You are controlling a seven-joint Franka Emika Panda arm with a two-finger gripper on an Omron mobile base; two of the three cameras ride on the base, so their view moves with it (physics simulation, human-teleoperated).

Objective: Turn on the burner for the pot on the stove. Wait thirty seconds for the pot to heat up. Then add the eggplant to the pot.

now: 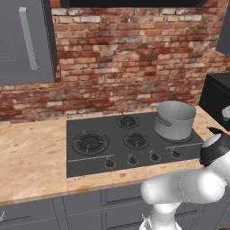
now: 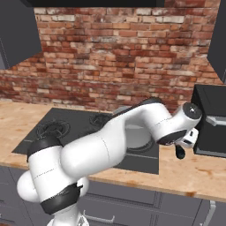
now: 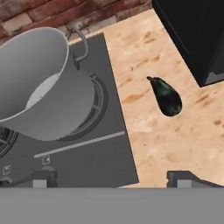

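Note:
The grey metal pot [image 1: 174, 119] stands upright on the right burner of the dark stove [image 1: 99, 157]. From the hand, the pot [image 3: 39, 87] is at the left with nothing in it. The small, nearly black eggplant [image 3: 166, 97] lies on the wooden counter to the right of the stove [image 3: 96, 148], between it and a black appliance. My gripper [image 3: 113, 181] hangs above the counter near the stove's right edge, short of the eggplant, its fingertips [image 3: 41, 178] wide apart with nothing between them. In the right base view my gripper [image 2: 180, 151] points down beside the appliance.
A row of small black knobs [image 1: 132, 159] runs along the stove's front. The black appliance [image 2: 212, 123] stands on the counter close to the right of the eggplant. A brick wall [image 1: 130, 58] backs the counter, with dark cabinets [image 1: 24, 40] above.

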